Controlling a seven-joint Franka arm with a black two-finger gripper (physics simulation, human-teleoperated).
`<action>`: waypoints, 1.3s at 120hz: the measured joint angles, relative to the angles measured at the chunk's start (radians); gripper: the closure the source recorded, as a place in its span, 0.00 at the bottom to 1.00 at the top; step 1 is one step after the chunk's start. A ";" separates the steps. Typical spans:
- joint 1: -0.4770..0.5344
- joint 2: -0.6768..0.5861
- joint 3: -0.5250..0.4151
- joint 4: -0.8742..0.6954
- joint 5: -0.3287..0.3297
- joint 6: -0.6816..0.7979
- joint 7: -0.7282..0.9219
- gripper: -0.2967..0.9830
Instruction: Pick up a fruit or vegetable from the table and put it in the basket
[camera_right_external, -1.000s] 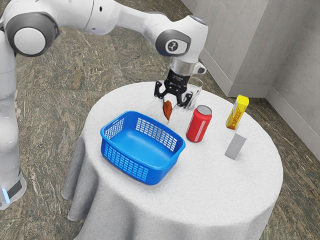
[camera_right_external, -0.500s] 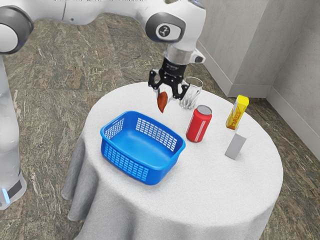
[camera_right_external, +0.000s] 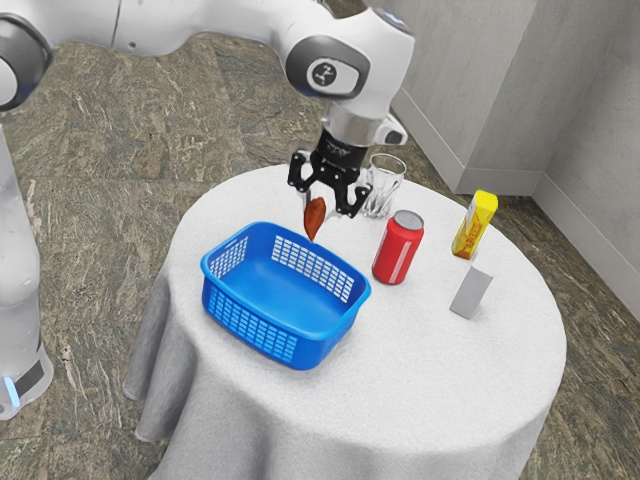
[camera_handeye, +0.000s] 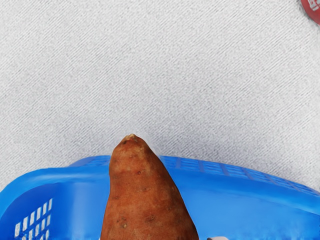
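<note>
The gripper (camera_right_external: 317, 206) has its fingers closed on the potato (camera_right_external: 315, 218), held tip down in the air by the far rim of the basket (camera_right_external: 285, 290). Just beyond the basket, to the exterior view's right, stands the can (camera_right_external: 398, 248); the glass (camera_right_external: 382, 188) is farther back. The carton (camera_right_external: 474, 226) and grey box (camera_right_external: 471, 292) stand farther right, the box nearer.

Brown sweet potato (camera_handeye: 142, 200) seen large, skin pitted, narrow end pale-tipped. Blue basket (camera_handeye: 250, 187) partly covered by it; slotted wall seen, rim crossed in view by the tip. White textured tablecloth (camera_handeye: 150, 70) seen beyond rim. Red can (camera_handeye: 313, 9) cut off by view's edge, apart from basket.
</note>
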 joint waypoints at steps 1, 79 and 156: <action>0.000 -0.001 -0.002 -0.001 0.000 0.000 0.000 0.61; 0.043 -0.177 -0.093 -0.090 -0.040 -0.032 0.001 0.61; 0.079 -0.197 -0.168 -0.189 -0.121 -0.126 0.001 0.62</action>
